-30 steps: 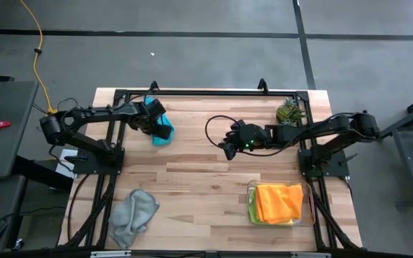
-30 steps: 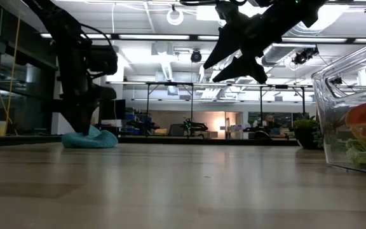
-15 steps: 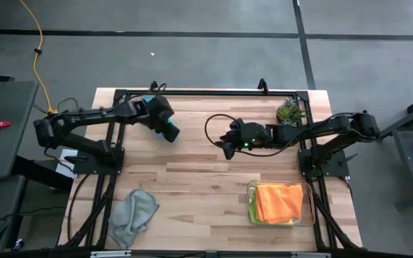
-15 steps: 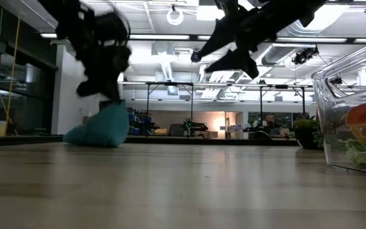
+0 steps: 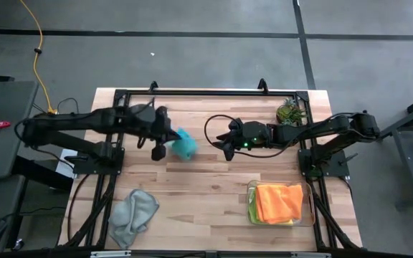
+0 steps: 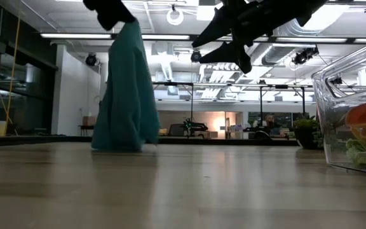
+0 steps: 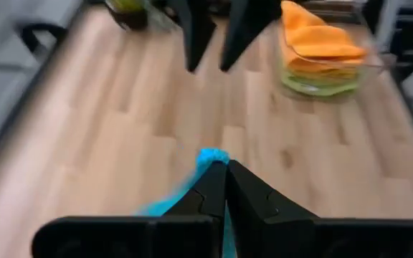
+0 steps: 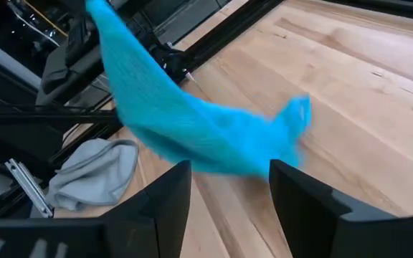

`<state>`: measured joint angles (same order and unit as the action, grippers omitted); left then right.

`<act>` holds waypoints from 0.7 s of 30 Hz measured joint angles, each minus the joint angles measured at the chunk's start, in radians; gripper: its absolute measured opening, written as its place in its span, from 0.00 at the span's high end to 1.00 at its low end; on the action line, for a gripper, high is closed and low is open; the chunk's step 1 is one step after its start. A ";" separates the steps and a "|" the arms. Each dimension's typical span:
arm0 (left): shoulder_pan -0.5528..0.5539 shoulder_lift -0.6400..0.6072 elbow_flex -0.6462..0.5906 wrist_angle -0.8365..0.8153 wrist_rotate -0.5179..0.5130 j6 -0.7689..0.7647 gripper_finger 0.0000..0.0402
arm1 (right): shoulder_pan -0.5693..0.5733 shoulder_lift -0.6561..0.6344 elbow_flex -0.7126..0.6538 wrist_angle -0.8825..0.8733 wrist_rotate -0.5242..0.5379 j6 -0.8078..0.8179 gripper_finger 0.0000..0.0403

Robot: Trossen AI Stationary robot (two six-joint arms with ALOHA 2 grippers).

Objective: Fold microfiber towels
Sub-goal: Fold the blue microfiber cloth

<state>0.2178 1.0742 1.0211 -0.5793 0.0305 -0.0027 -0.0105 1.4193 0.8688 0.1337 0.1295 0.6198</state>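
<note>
My left gripper (image 5: 171, 136) is shut on the teal towel (image 5: 186, 146) above the table's middle left; the towel hangs long in the low view (image 6: 126, 89). My right gripper (image 5: 224, 143) is open and empty, raised just right of the towel, and its fingers face the towel (image 8: 192, 129). The grey towel (image 5: 133, 215) lies crumpled at the near left. The orange towel (image 5: 278, 202) lies folded on top in the clear tray (image 5: 310, 208), with lime green and yellowish cloth under it (image 7: 314, 75). My left gripper pinches the teal towel between its two shut fingers, and a small tuft (image 7: 211, 156) sticks out past the fingertips. One layer or several, I cannot tell. The towel hangs slack below the gripper, its lower end (image 6: 124, 146) at the table top.
A small potted plant (image 5: 290, 111) stands at the far right, behind my right arm. The clear tray (image 6: 354, 108) stands at the near right. Bare wood lies between the hanging towel and the tray.
My left gripper has risen and gone toward the table's right and near side with the teal towel. The towel was a heap at the far left; now it is drawn up and hangs long below the gripper, swinging. My right gripper has stayed open.
</note>
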 joint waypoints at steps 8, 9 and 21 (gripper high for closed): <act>-0.002 -0.039 0.088 -0.006 -0.099 0.104 1.00 | 0.000 0.000 0.000 -0.001 -0.020 -0.001 0.55; -0.002 -0.042 0.092 -0.020 -0.099 0.103 1.00 | 0.000 0.000 0.000 -0.001 -0.027 -0.005 0.55; -0.018 -0.007 -0.087 -0.196 -0.155 -0.133 1.00 | -0.002 0.017 -0.001 -0.105 -0.029 -0.086 0.55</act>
<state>0.2000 1.0675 0.9343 -0.7752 -0.1241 -0.1359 -0.0124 1.4360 0.8680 0.0291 0.1009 0.5335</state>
